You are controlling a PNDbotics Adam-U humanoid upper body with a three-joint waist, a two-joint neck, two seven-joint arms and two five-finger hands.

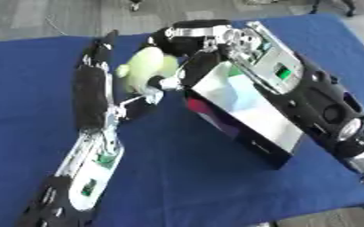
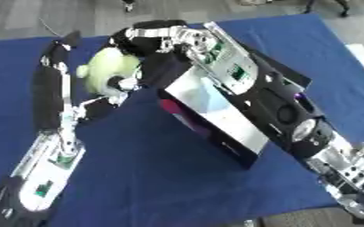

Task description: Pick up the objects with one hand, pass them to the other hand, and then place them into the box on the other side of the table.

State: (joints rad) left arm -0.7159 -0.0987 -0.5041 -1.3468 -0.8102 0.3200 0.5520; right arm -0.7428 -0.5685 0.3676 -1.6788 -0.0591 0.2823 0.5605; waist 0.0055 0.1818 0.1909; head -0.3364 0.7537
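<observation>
Fingers (image 1: 158, 84) of both hands around pale green object (image 1: 144, 64), beside box (image 1: 243, 117).

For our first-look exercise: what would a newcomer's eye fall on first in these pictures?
First the pale yellow-green soft object at the upper middle, where the robot's left hand and right hand meet around it above the blue table. Next the shiny box with a black base, right of centre, partly under the right forearm.
</observation>
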